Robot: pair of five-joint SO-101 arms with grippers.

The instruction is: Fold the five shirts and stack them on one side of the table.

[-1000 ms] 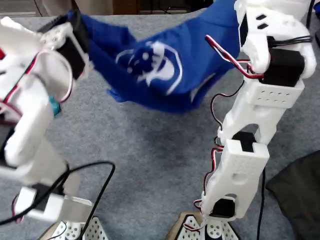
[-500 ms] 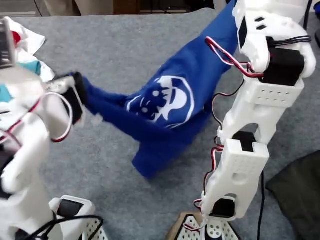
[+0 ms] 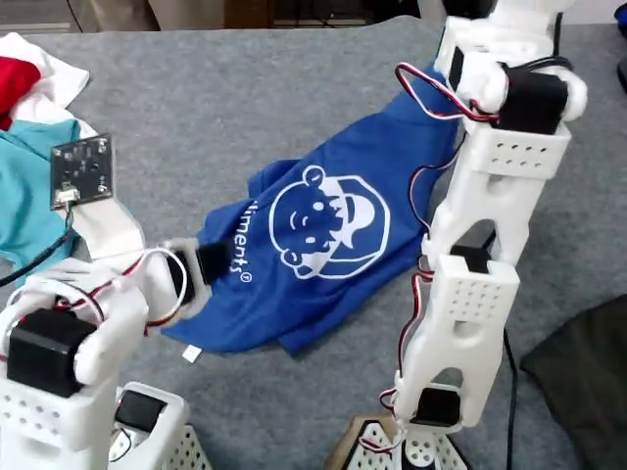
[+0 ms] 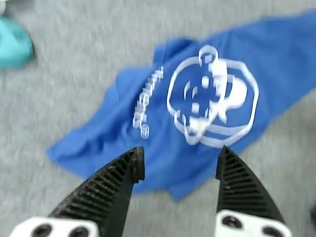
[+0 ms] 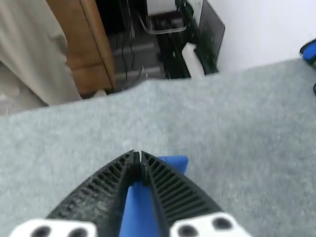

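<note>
1. Blue shirt (image 3: 323,264) lies rumpled, print up, on the grey table (image 3: 245,108). It sits directly beneath the left claw (image 4: 181,154), with one corner rising into the right claw (image 5: 138,156).
2. A teal shirt (image 3: 24,196) and a red-and-white garment (image 3: 24,73) are heaped out past the left claw. A dark cloth (image 3: 588,382) lies beside the right arm's base.
3. Left claw: jaws wide apart, gripping nothing, above the shirt's near edge.
4. Right claw: jaws pinched together on blue fabric.

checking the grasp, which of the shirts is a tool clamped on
The blue shirt with the white cartoon print: the right tool is shut on its edge. The teal shirt and the red-and-white shirt lie ungripped.
</note>
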